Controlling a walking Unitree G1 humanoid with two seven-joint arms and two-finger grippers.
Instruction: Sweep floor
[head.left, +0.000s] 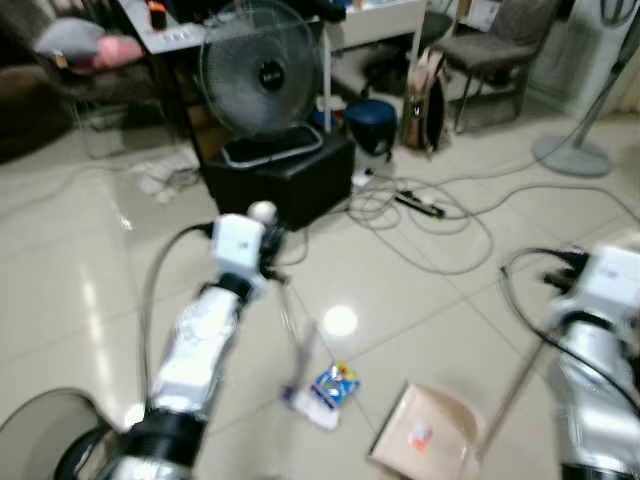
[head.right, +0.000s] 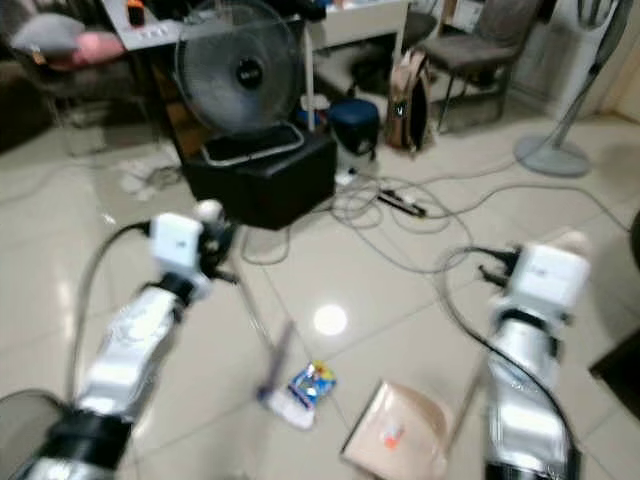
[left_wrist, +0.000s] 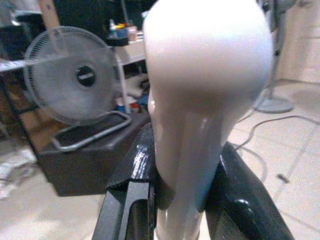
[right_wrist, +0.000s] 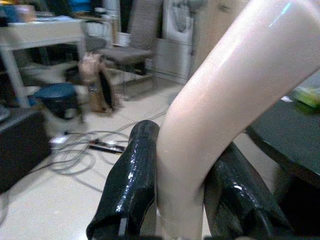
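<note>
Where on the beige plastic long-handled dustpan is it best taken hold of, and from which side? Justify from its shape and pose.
Grip the top end of its long slim handle, coming from the robot's side. The beige plastic dustpan rests its pan on the tiled floor and the handle slants up toward the robot, so little bending is needed. The right gripper holds it this way, jaws on either side.

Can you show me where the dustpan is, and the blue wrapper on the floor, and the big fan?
dustpan (head.left: 425, 430): left eye view, on its flat pink tray.
blue wrapper (head.left: 336, 384): left eye view, on its middle.
fan (head.left: 262, 72): left eye view, on the hub of its round grille.
</note>
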